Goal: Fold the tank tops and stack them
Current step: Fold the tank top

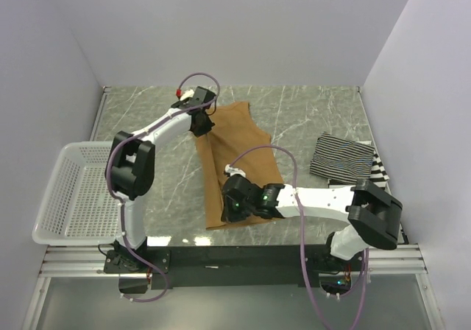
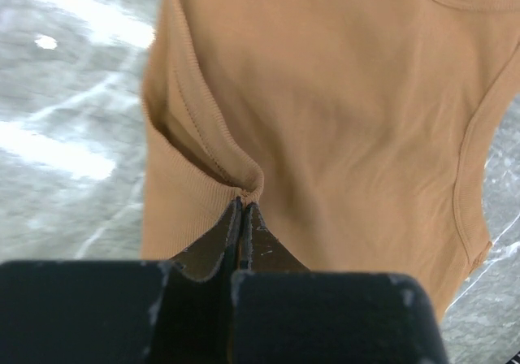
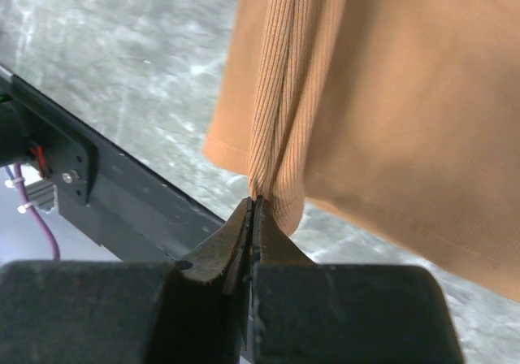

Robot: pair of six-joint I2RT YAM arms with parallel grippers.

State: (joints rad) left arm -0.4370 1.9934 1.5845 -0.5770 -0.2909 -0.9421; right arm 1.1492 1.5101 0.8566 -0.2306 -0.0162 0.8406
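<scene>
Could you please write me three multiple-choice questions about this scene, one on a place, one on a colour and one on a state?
1. Where on the table does the white mesh basket sit? A. right edge B. left edge C. far edge
2. What colour is the central tank top? A. blue B. striped C. tan-brown
3. How is the left gripper? A. shut on the top's edge B. open above it C. out of view
Answers: B, it sits left in the top view; C, plain tan cloth; A, its tips pinch a fold.
</scene>
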